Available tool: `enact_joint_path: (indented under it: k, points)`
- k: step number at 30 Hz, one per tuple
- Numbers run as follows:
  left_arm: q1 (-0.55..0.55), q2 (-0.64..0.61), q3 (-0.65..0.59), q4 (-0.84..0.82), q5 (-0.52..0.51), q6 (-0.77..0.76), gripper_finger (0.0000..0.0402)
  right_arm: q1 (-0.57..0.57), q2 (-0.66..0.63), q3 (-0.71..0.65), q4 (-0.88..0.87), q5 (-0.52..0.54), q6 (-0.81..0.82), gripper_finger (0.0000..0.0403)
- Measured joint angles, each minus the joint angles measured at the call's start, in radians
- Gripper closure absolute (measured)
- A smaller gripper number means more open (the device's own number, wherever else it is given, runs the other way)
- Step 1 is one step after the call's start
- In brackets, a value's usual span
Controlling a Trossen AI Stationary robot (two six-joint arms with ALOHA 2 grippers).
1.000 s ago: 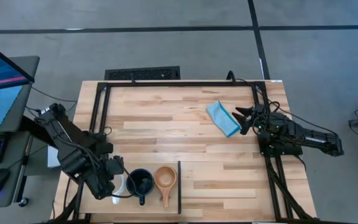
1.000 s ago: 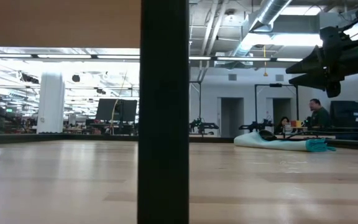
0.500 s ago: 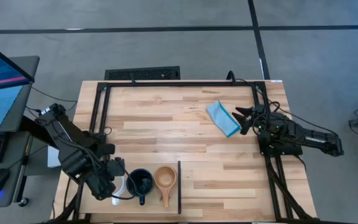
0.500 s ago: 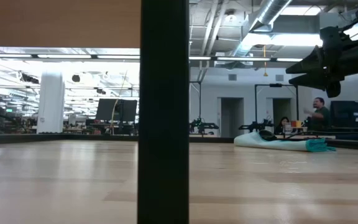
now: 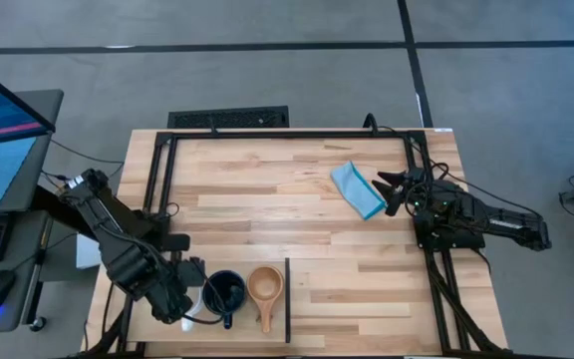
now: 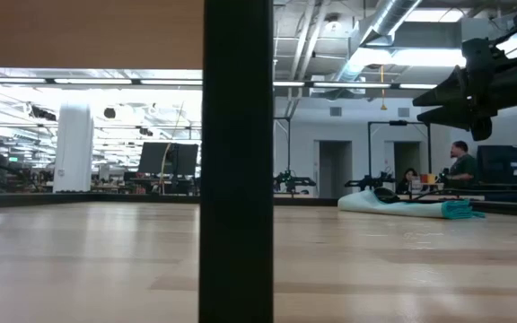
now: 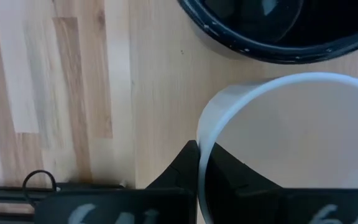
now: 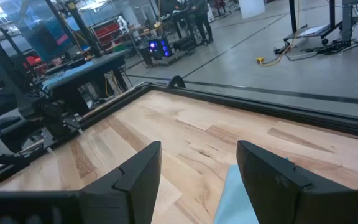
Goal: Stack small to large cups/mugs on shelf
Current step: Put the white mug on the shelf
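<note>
Gripping the white mug [image 7: 291,149] by its rim at the table's near-left corner, beside the black mug [image 5: 226,292], the left gripper [image 5: 179,297] should lift vertically; right gripper [image 5: 385,189] waits partly open.

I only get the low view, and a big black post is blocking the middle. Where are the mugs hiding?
Observer: From above, they stand in a row at the table's near edge: a white ceramic mug, a black mug, then a small tan wooden cup.
Operator: So what's the post?
Observer: It's the thin dark upright shelf edge, standing right beside the wooden cup.
Operator: Is the left hand holding anything?
Observer: Yes. The left hand is shut on the white mug's rim, with one finger inside and one outside.
</note>
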Motion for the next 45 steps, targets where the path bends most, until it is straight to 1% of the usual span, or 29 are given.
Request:
enact_joint_path:
  k: [8,17,24,30,35,45]
  points:
    - [0.000,0.000,0.000,-0.010,-0.009,-0.026,0.0397,0.000,0.000,0.000,0.000,0.000,0.001,0.0171]
    - [0.001,0.000,-0.002,-0.017,0.005,-0.067,0.0359,0.000,0.000,0.000,0.000,0.000,0.001,0.0171]
    - [0.001,0.000,-0.002,-0.016,0.005,-0.062,0.0327,0.000,0.000,0.000,0.000,0.000,0.000,0.0171]
    - [0.007,0.000,-0.002,-0.015,0.001,-0.028,0.0311,0.000,0.000,0.000,0.000,0.000,0.000,0.0171]
    - [0.019,0.000,-0.002,-0.015,-0.003,0.007,0.0303,0.000,0.000,0.000,0.000,0.000,0.000,0.0171]
    - [0.028,0.000,-0.002,-0.015,-0.003,0.058,0.0302,0.000,0.000,0.000,0.000,0.000,0.000,0.0171]
